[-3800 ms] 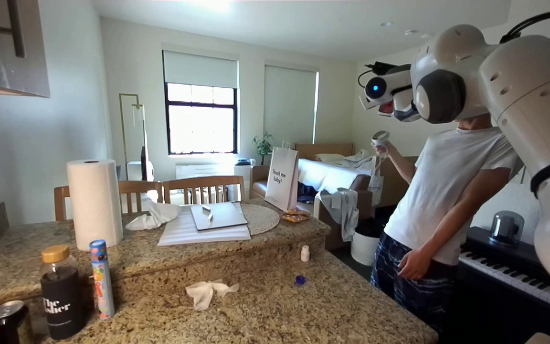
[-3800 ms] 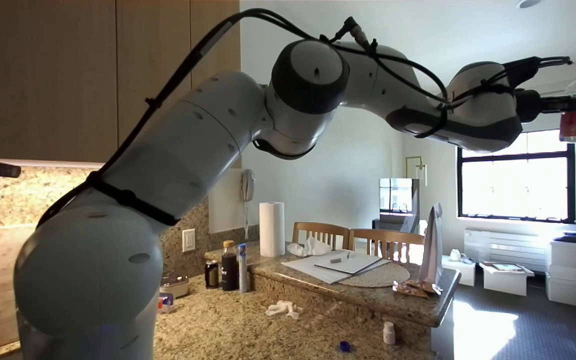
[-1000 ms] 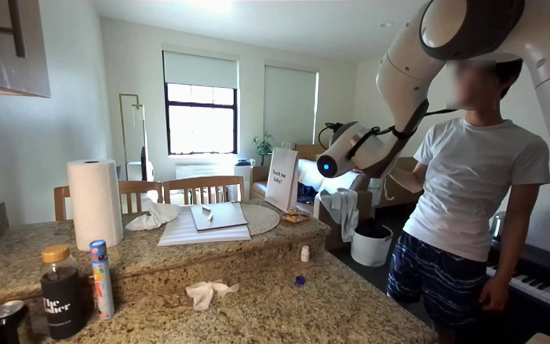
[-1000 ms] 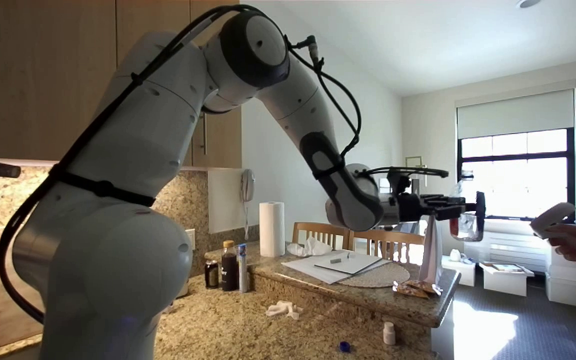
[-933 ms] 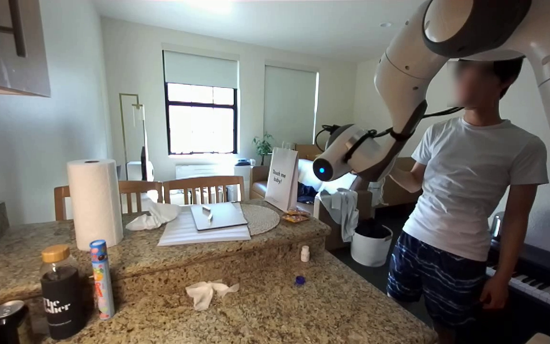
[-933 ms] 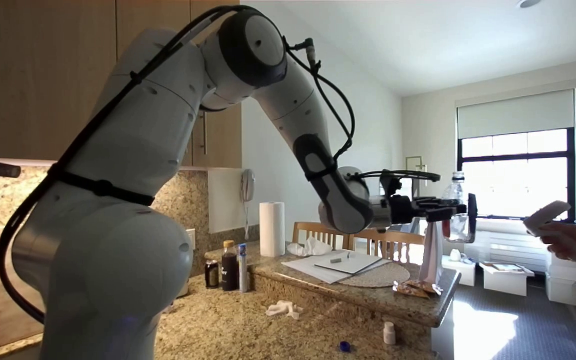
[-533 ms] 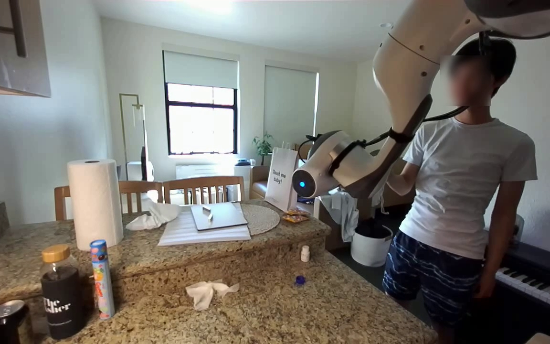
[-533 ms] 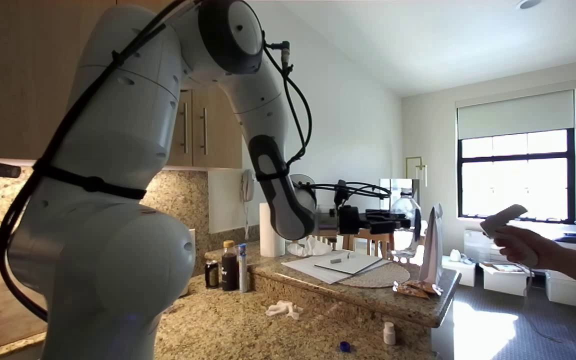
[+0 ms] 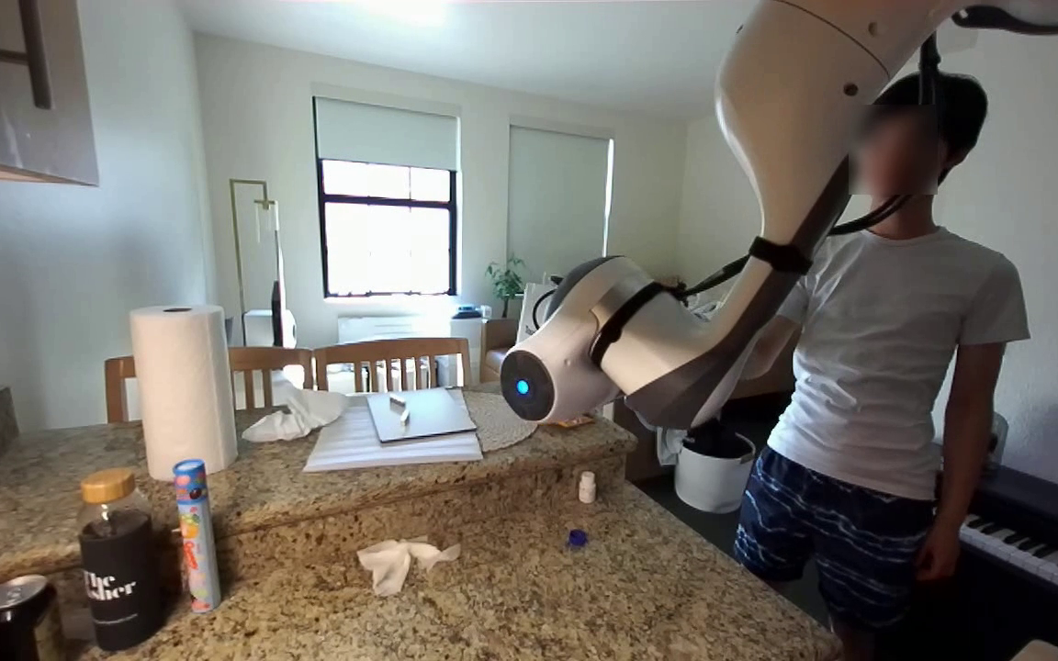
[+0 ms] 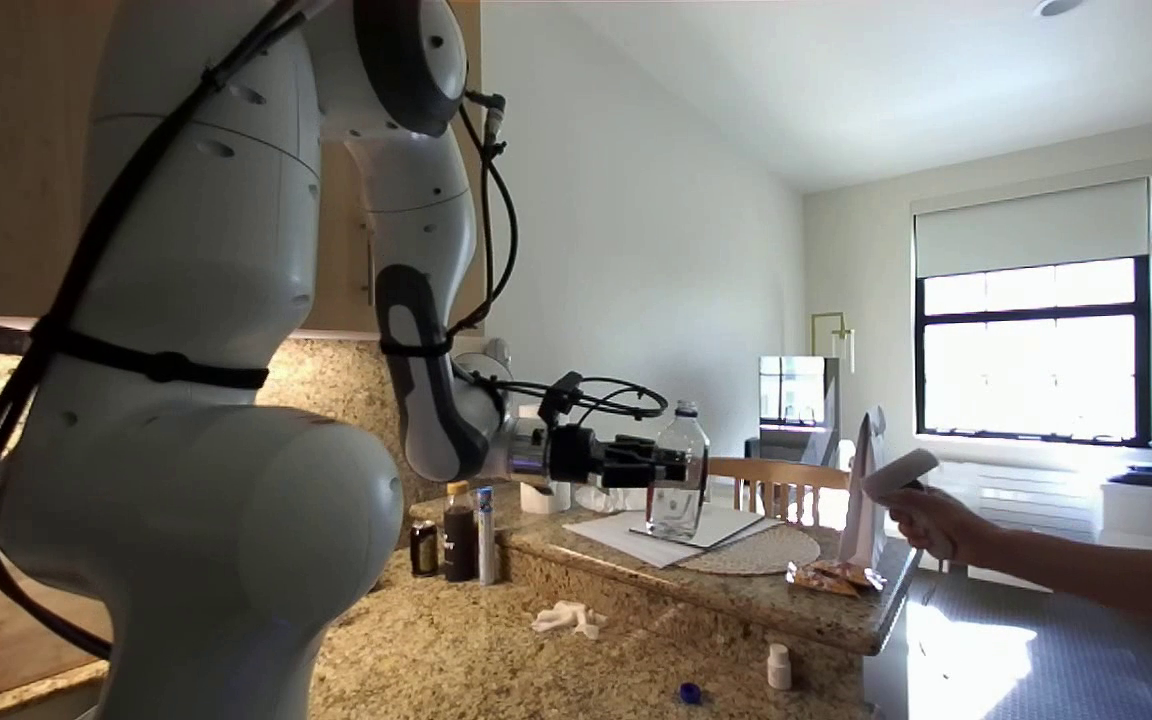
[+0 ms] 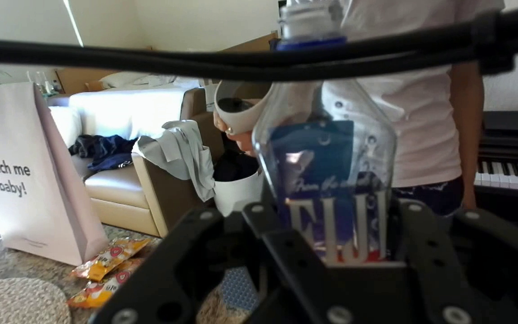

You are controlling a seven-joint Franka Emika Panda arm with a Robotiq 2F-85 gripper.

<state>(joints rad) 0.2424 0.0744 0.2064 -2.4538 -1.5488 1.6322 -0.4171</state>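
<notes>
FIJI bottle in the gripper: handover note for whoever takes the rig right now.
Gripper: shut on the FIJI bottle, holding it upright in the air.
Person's hand: holding a white controller.
Blue cap: on the lower counter, near the white pill bottle.
Done: FIJI bottle gripped, its mouth uncapped.
Left: it is not yet set down or released.
</notes>
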